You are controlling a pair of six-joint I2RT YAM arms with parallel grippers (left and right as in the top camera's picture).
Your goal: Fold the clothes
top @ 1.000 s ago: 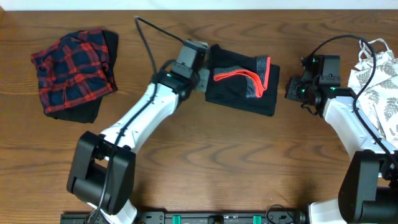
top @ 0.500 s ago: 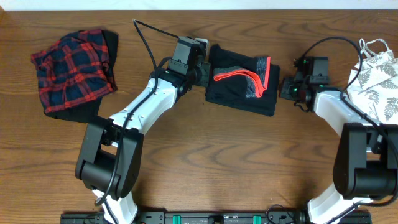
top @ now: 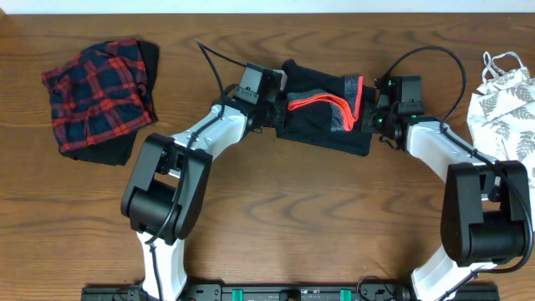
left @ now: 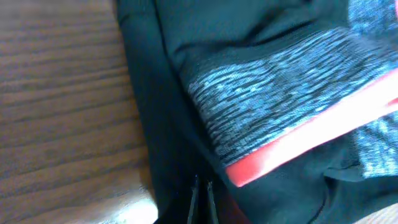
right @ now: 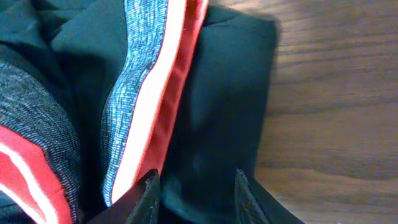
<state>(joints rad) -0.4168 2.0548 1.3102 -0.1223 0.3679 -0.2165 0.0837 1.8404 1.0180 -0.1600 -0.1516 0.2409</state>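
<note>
Two robot arms meet over a pair of black leggings (top: pixel 322 127) folded into a compact rectangle at the middle of the far half of a wooden bench (top: pixel 276 219), the grey-and-coral waistband (top: pixel 314 102) lying bent across the top of the bundle. The left gripper (left: pixel 200 190) sits at the bundle's left edge, low over the black cloth just beside the waistband, its jaws drawn together with barely a slit between them; whether any cloth is caught in that slit cannot be made out. The right gripper (right: pixel 198 185) is at the opposite, right-hand edge, jaws partly apart and holding nothing, black fabric showing in the gap between the two fingers, the coral stripe just to one side and bare wood to the other. Well apart from the bundle, at the far left of the bench, a red-and-navy plaid piece (top: pixel 96 94) lies rumpled on top of a dark garment (top: pixel 110 150). At the far right edge, a white leaf-print top (top: pixel 506 117) lies crumpled, its thin straps toward the back of the bench, partly cut off by the frame.
</note>
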